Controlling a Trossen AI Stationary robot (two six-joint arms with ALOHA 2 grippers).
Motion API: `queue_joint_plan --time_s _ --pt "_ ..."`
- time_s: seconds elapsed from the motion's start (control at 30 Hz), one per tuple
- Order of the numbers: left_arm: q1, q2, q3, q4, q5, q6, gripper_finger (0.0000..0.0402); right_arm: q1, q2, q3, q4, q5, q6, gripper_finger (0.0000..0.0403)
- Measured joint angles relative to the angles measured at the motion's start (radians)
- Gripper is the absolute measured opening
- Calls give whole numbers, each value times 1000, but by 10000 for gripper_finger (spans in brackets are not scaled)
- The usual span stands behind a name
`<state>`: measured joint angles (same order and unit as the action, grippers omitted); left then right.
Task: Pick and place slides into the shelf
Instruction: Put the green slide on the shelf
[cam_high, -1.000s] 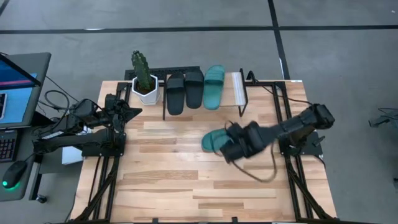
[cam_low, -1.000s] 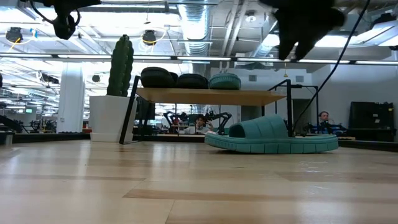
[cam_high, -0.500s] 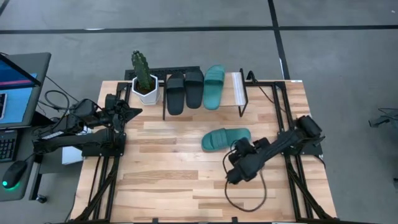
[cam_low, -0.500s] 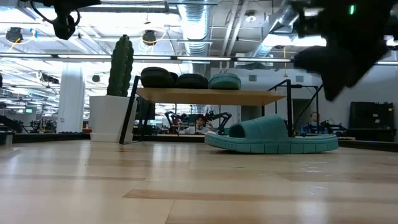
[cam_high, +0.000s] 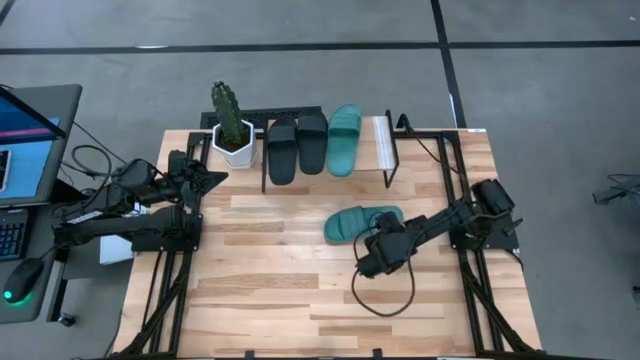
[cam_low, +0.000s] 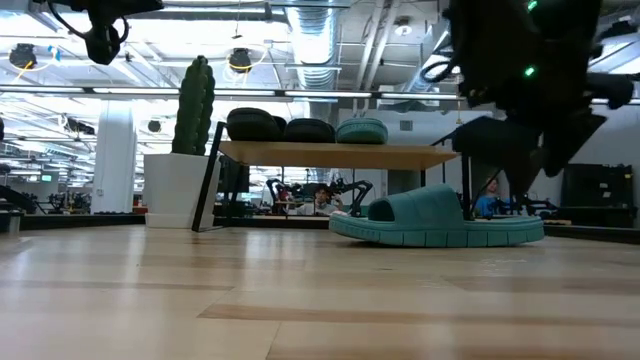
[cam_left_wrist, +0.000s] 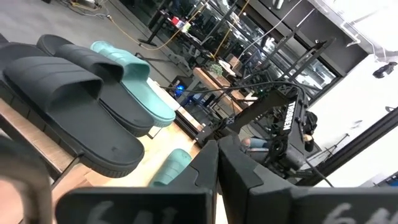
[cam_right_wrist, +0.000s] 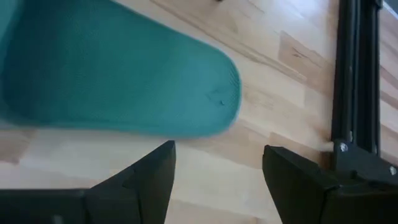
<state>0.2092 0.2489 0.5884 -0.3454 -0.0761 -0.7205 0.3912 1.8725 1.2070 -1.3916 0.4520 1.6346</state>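
Observation:
One teal slide lies sole-down on the table, strap up, also seen in the low view. Two black slides and the other teal slide sit on the shelf's wooden top. My right gripper hangs open just above the table, on the near side of the loose teal slide. Its wrist view shows one rounded end of that slide ahead of the fingers, untouched. My left gripper is shut and waits at the table's left edge.
A potted cactus stands at the shelf's left end. The shelf has a free place at its white right end. A black cable loops on the table near the right gripper. Black frame rails run along both sides.
My right gripper swung from above the loose teal slide toward the table's near edge. It then came back toward the slide and sank lower. The slide has stayed where it was.

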Motion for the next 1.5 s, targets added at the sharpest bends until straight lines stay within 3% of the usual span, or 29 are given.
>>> queue_joint_plan --time_s 0.33,0.63,0.9,1.2,1.33,1.5 --pt "0 0 0 -1 0 -1 0 -95 1 -2 69 104 -150 167" --pt "0 0 0 -1 0 -1 0 -133 1 -2 426 98 -360 144" --pt "0 0 0 -1 0 -1 0 -120 1 -1 697 12 -379 135" --pt "0 0 0 -1 0 -2 0 -88 1 -1 984 13 -440 132" --pt "0 0 0 -1 0 -2 0 -74 1 -1 1108 19 -550 130" --pt "0 0 0 -1 0 -2 0 -39 1 -1 1196 16 -825 126"
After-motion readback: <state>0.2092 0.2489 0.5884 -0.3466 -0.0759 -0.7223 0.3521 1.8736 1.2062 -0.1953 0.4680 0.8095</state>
